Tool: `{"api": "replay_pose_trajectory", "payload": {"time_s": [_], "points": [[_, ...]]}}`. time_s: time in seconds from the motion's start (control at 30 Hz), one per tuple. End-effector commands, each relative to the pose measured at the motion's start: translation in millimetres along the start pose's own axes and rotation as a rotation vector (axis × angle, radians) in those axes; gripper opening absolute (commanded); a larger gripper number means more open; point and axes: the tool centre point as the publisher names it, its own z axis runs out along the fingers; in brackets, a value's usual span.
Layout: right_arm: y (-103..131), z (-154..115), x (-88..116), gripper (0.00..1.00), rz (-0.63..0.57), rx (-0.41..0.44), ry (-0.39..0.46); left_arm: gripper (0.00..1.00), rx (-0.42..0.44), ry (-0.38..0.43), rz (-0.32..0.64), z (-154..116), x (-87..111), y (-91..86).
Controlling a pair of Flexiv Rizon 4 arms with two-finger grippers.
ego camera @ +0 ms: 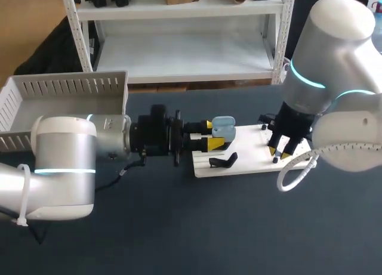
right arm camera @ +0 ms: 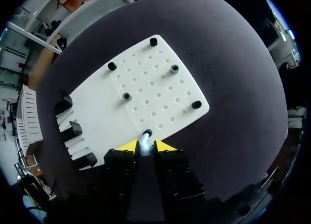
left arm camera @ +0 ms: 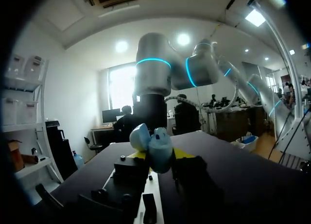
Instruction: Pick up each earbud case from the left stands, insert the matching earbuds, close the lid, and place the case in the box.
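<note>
The left fingers (ego camera: 213, 144) lie sideways and squeeze a light blue earbud case (ego camera: 222, 128) from two sides; the case is held over the left end of the white board (ego camera: 250, 163), and its lid (left arm camera: 139, 136) is open; the right fingers (right arm camera: 128, 146) point down at the board's other end, close together, pinching a small white earbud (right arm camera: 144, 146); three black stands (right arm camera: 73, 130) sit on the board; the box (ego camera: 65, 87) sits on the desk (ego camera: 179, 227), behind the left arm.
</note>
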Motion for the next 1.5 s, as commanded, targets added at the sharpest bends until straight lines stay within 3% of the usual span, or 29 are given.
{"api": "replay_pose_trajectory", "payload": {"time_s": [0.03,0.43,0.63,0.93,1.3,1.5], "points": [[-9.1,-17.2,4.0,0.00,0.000,-0.019,-0.008,0.00,-0.005,-0.002,0.002,0.0,0.3,-1.3],[-3.1,-86.4,5.0,0.00,-0.091,-0.075,0.011,0.00,-0.005,-0.002,0.002,0.0,0.3,-1.3],[5.3,-125.4,10.4,0.00,-0.199,-0.079,0.133,0.00,-0.005,-0.002,0.002,0.0,0.3,-1.3],[26.6,-173.5,30.9,0.00,-0.371,-0.056,0.124,0.00,-0.005,-0.002,0.002,0.0,0.3,-1.3],[65.4,-177.7,66.7,0.00,-0.656,-0.091,0.072,0.00,-0.005,-0.002,0.002,0.0,0.3,-1.3],[76.2,-171.4,76.7,0.00,-0.717,-0.089,0.084,0.00,-0.005,-0.002,0.002,0.0,0.3,-1.3]]}}
